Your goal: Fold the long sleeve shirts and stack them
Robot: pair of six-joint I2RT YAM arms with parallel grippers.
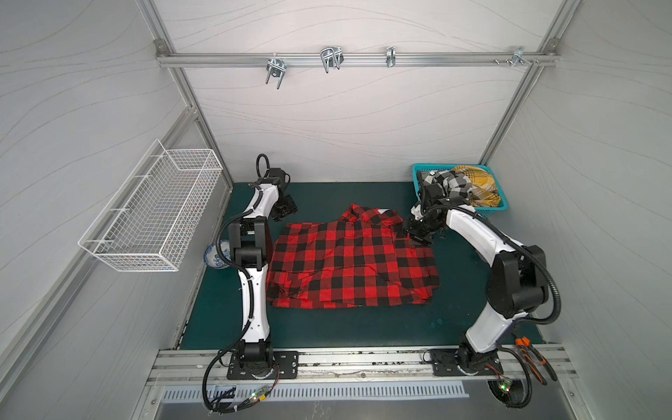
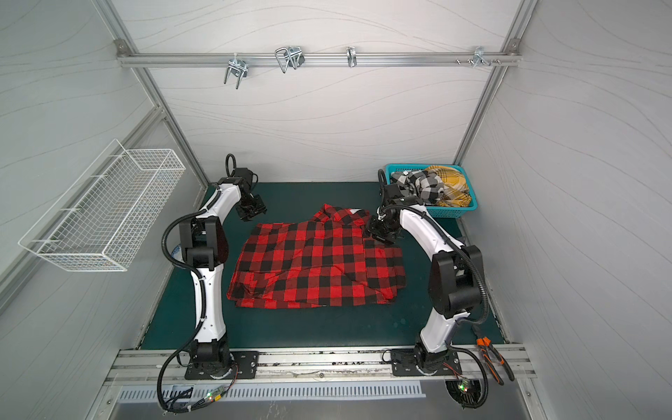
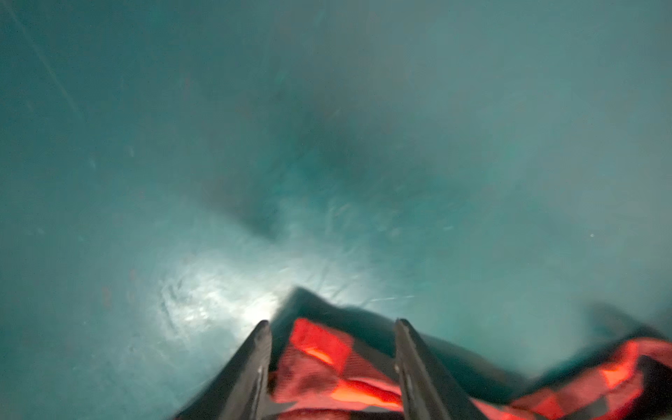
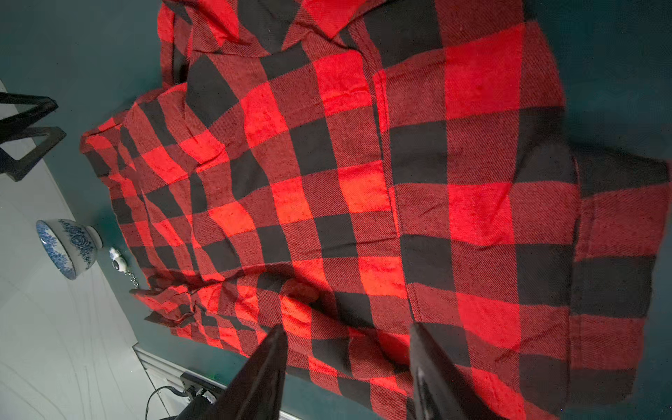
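The red-and-black shirt [image 1: 349, 265] is lying spread out, with rumpled layers, in the middle of the green desk [image 1: 327, 331]. The left pincer [image 1: 284, 211] is hovering just beside the shirt's far left corner with its fingers apart (its wrist view is blurred, with red cloth showing between them). The right pincer [image 1: 419, 234] is hanging over the shirt's far right edge, likewise spread and gripping nothing. The black-and-white shirt [image 1: 449, 183] and the yellow shirt [image 1: 476, 182] are sitting bunched in the blue basket [image 1: 496, 208] at the far right.

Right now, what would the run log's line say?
red-and-black shirt flat on mat | left jaws open | right jaws open, over shirt | other shirts in blue basket
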